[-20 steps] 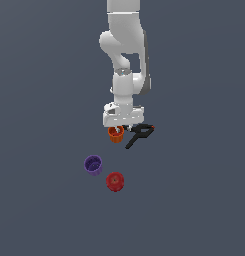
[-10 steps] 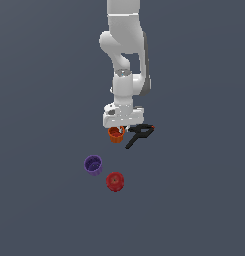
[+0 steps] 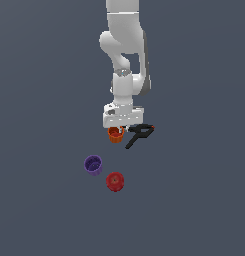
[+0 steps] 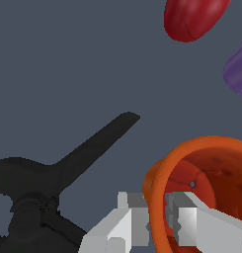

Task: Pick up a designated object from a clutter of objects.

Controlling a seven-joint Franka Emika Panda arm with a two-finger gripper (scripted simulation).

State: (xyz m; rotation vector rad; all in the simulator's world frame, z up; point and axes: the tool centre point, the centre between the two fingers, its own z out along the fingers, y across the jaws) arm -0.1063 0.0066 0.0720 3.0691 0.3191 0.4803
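- Gripping the orange cup point(image 4: 206, 188) by its rim: in the wrist view one finger point(image 4: 117, 225) is sitting outside the cup wall and the other is reaching inside the darker red-orange interior, with the rim pinched between them.
- The gripper point(image 3: 117, 131) is pointing straight down from the white arm point(image 3: 125, 55), with the cup point(image 3: 115, 134) directly beneath the hand's white body and its upper edge tucked up against it.
- Whether the cup is resting on the floor or hanging clear of it is not something either view is settling.
- The black clamp point(image 3: 139, 134) is lying just beside the cup, toward the exterior view's right, with its orange tip at the far end; from the exterior view I cannot tell whether it is touching the cup.
- In the wrist view the clamp point(image 4: 53, 178) is showing one long black handle angling away from the fingers, apart from the cup's rim.
- The purple cup point(image 3: 93, 164) is sitting well apart from the gripper, nearer the camera and toward the exterior view's left.
- The red apple point(image 3: 114, 181) is sitting near the purple cup, apart from it.
- Both are appearing only partly at the edge of the wrist view: red point(image 4: 191, 17), purple point(image 4: 237, 69).
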